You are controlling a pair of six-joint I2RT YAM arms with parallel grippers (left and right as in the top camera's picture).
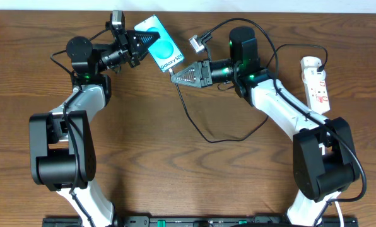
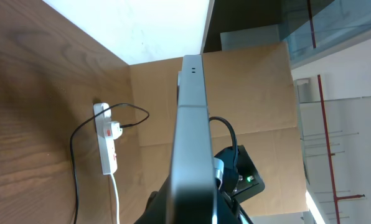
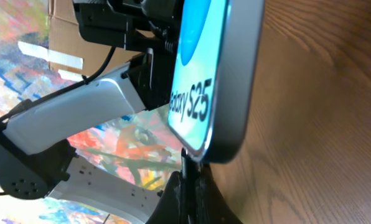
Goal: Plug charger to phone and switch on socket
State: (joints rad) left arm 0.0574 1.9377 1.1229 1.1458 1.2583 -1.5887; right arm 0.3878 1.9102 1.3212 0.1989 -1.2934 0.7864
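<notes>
Above the wood-grain table (image 1: 175,183), left fingers (image 1: 136,39) clamp the glossy phone (image 1: 164,50); right fingers (image 1: 189,74) pinch the charger (image 1: 187,113).

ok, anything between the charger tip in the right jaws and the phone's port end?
Nothing visible. The right gripper, jaws shut on the charger, sits right at the phone's lower end. The left gripper holds the far end, clear of it.

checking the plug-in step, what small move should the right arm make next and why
Probably ease the right gripper forward, pressing the charger tip into the phone. The left gripper holds the phone, and the tip sits at its Galaxy S25 end; whether it is seated is unclear.
</notes>
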